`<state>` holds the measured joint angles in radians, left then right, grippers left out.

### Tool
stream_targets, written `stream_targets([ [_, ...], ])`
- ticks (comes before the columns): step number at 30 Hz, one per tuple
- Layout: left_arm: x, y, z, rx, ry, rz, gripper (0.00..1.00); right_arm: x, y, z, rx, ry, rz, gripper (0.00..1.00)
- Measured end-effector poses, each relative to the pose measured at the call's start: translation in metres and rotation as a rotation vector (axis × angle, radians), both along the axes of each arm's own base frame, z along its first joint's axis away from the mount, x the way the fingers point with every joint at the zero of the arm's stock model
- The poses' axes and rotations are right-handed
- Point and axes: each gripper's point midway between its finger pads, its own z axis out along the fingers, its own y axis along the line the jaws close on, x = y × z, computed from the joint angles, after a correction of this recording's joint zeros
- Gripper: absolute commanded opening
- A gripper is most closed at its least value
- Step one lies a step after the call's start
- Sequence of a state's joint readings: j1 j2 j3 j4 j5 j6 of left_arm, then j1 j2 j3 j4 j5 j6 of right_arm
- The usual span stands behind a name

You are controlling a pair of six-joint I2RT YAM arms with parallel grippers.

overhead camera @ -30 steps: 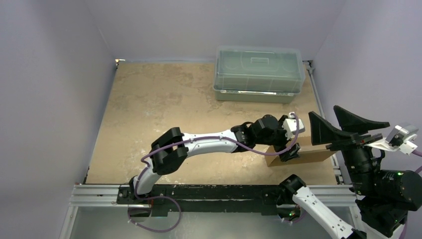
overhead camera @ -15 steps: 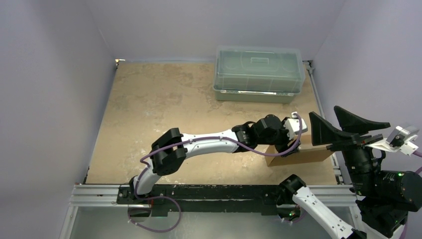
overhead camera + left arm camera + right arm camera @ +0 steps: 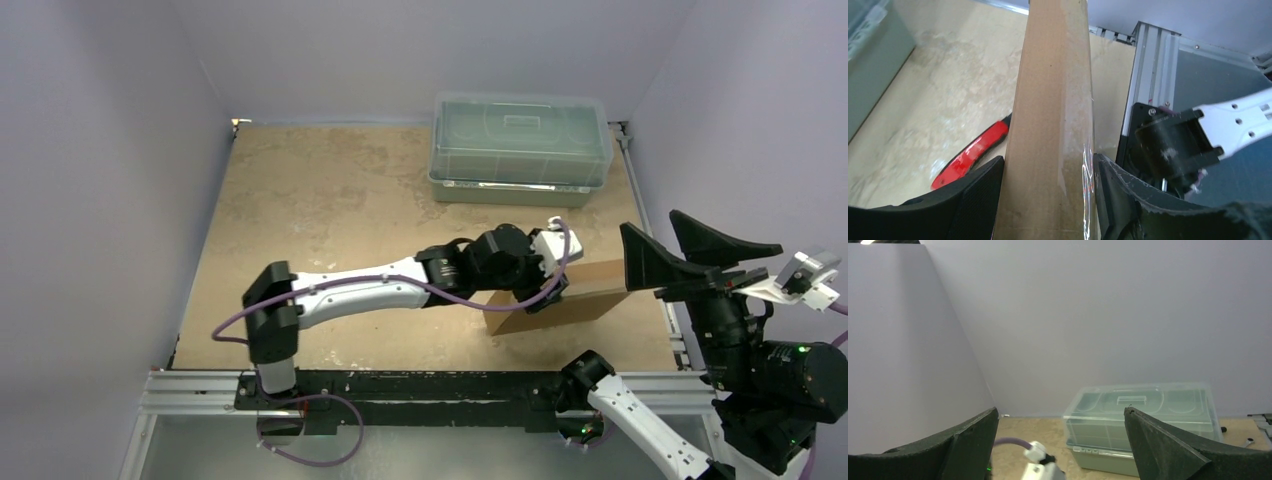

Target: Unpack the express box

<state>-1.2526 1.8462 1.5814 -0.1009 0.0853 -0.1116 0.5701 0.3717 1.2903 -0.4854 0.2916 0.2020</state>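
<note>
Left claw [image 3: 1045,195] clamps express box [image 3: 1053,90] near table's [image 3: 330,220] edge.

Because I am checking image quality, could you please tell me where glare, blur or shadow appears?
Left wrist view: glare streaks the clear tape on the flat brown cardboard mailer box; the red elongated tool beside it looks soft. Right wrist view: the right pincer is a dark silhouette; the translucent grey-green lidded plastic bin is well lit. Top external view: even light, faint shadows.
</note>
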Motion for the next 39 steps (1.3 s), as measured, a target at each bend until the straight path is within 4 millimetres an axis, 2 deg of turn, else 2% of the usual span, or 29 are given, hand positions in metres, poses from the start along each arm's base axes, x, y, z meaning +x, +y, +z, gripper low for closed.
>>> stream_targets([
  [6,0.003,0.071,0.043,-0.016,-0.026,0.123,0.36,0.005,0.008,-0.002,-0.004,0.001,0.022,0.99],
  [9,0.017,0.115,0.060,-0.032,-0.017,0.231,0.27,0.010,0.012,-0.003,-0.004,-0.002,0.028,0.99],
  [12,0.042,0.165,0.069,-0.047,0.007,0.402,0.22,0.018,0.021,-0.007,-0.012,0.008,0.045,0.99],
  [15,0.068,0.220,0.068,-0.064,0.037,0.624,0.20,0.030,0.031,-0.016,-0.027,0.036,0.057,0.99],
  [17,0.076,0.258,0.064,-0.070,0.054,0.778,0.16,0.039,0.038,-0.023,-0.041,0.063,0.060,0.99],
  [22,0.068,0.329,0.063,-0.131,0.123,1.057,0.03,0.061,0.054,-0.044,-0.082,0.134,0.073,0.99],
  [25,0.060,0.376,0.069,-0.220,0.132,1.212,0.03,0.070,0.064,-0.057,-0.095,0.168,0.092,0.99],
  [28,0.059,0.408,0.071,-0.276,0.094,1.320,0.03,0.077,0.072,-0.068,-0.111,0.198,0.110,0.99],
  [31,0.065,0.420,0.071,-0.281,0.045,1.401,0.03,0.088,0.082,-0.077,-0.125,0.238,0.122,0.99],
  [34,0.076,0.411,0.061,-0.220,0.000,1.436,0.02,0.098,0.093,-0.090,-0.147,0.282,0.142,0.99],
  [36,0.086,0.400,0.048,-0.167,-0.030,1.444,0.02,0.107,0.103,-0.109,-0.177,0.322,0.166,0.99],
  [39,0.100,0.382,0.011,-0.041,-0.078,1.458,0.01,0.127,0.121,-0.156,-0.249,0.415,0.190,0.99],
])
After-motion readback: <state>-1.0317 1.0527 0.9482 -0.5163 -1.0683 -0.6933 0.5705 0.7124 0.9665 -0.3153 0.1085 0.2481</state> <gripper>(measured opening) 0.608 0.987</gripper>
